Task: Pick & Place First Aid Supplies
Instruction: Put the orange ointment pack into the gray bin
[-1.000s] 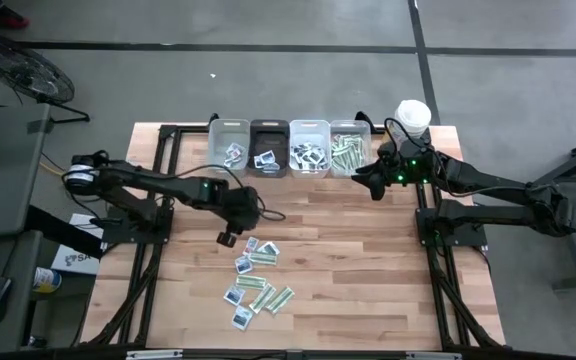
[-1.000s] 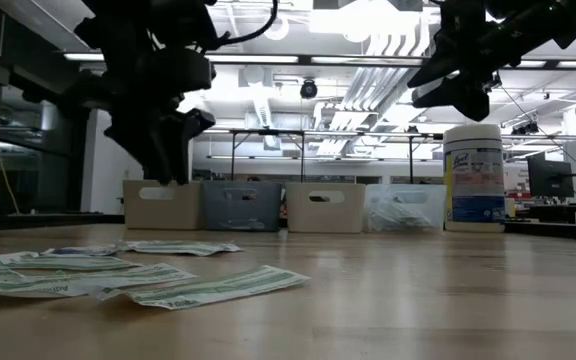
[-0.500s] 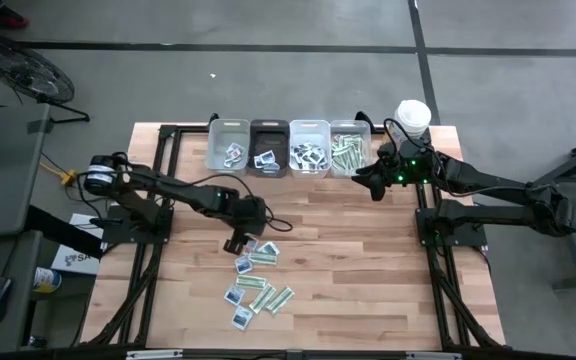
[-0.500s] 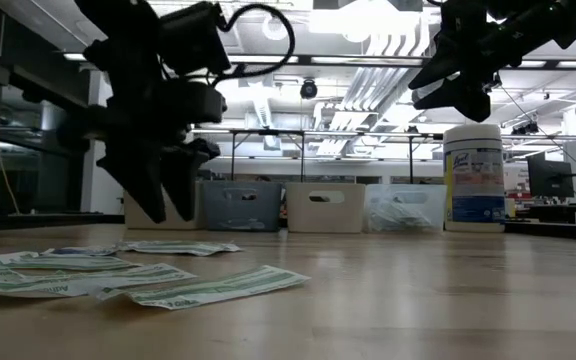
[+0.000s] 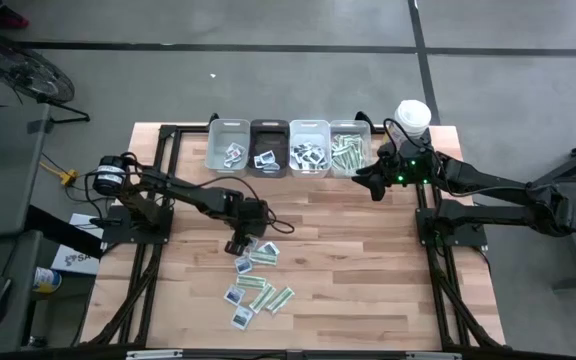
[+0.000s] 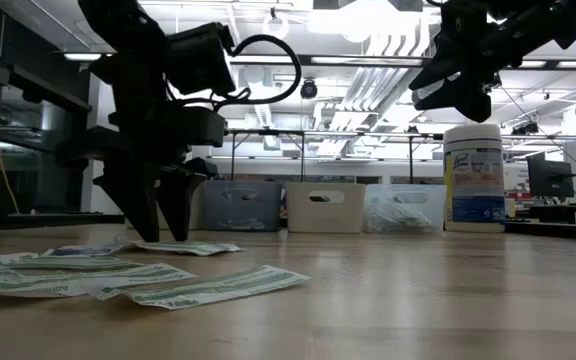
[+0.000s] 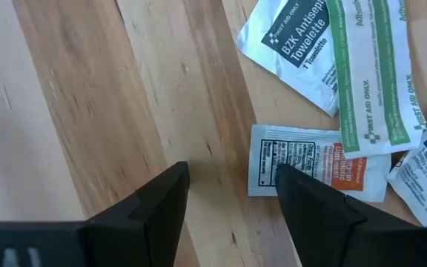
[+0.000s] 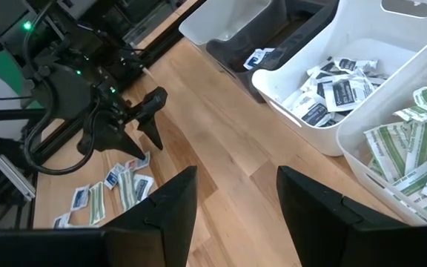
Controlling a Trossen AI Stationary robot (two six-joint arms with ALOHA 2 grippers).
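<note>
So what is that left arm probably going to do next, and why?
Probably it lowers the last bit and closes on the small white packet with the orange patch. The left hand hangs open just above the wooden table at the edge of the loose pile, one finger already over that packet's corner, and it holds nothing yet.

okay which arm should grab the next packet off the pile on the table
Probably the left. The left gripper hangs open right at the edge of the loose packets, with a white-and-orange packet beside one fingertip. The right gripper waits open by the bins, far from the pile.
</note>
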